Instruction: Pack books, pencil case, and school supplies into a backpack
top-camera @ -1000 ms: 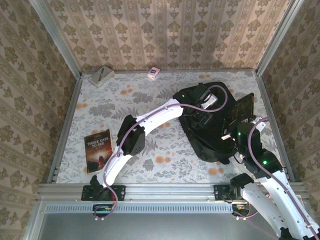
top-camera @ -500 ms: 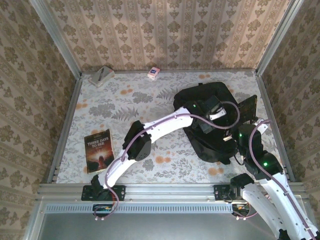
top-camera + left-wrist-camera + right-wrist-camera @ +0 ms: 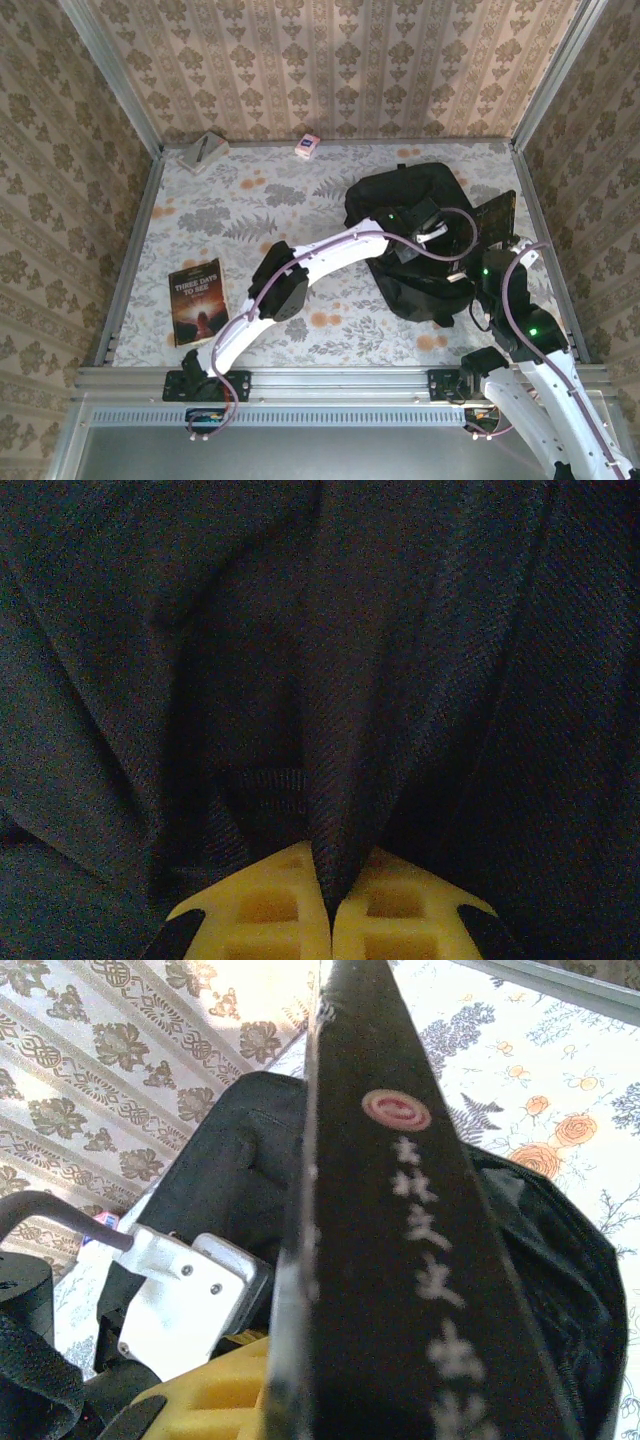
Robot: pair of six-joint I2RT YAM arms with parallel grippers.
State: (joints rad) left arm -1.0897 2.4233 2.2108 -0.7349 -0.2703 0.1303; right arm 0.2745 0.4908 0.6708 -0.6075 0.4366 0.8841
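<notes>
Backpack [image 3: 400,190] pinched by the left pincer [image 3: 325,885], which stood open a second ago.
Its yellow fingers [image 3: 265,910] now press together on a fold of black fabric rising straight ahead of them. The right pincer [image 3: 480,250], close beside the left one, still clamps the black book [image 3: 400,1210] upright, unchanged.

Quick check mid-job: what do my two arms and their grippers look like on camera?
Both arms are white tubular links with black joint housings: left arm, right arm. A mauve cable loops along each. Small green lights glow on the right arm. The left gripper has yellow fingers with square recessed pockets.
</notes>
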